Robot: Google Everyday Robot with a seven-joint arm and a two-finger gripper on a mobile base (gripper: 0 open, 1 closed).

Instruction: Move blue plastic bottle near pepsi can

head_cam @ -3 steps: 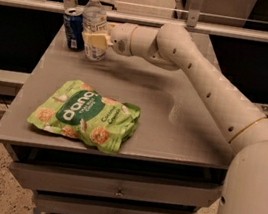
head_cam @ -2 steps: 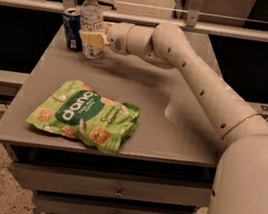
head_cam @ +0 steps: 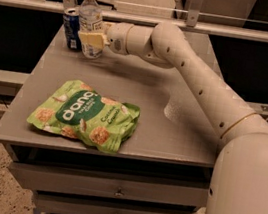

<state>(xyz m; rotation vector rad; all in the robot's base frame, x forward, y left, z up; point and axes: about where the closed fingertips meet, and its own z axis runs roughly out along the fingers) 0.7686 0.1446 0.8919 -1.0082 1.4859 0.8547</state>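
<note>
The blue plastic bottle [head_cam: 90, 17], clear with a white cap and white label, stands upright at the far left of the grey table [head_cam: 178, 85]. The pepsi can [head_cam: 71, 27], dark blue with a silver top, stands right beside it on the left, almost touching. My gripper [head_cam: 91, 39] reaches in from the right at the end of the white arm and is opening at the bottle's lower half, with its pale fingers [head_cam: 90, 38] across the label.
A green snack bag [head_cam: 84, 115] lies flat near the table's front left edge. A metal rail [head_cam: 187, 24] runs behind the table. Drawers [head_cam: 119, 193] sit below the tabletop. My white arm [head_cam: 198, 84] crosses the table's right half.
The bottle and my gripper have shifted slightly left, closer to the can. The snack bag has not moved.
</note>
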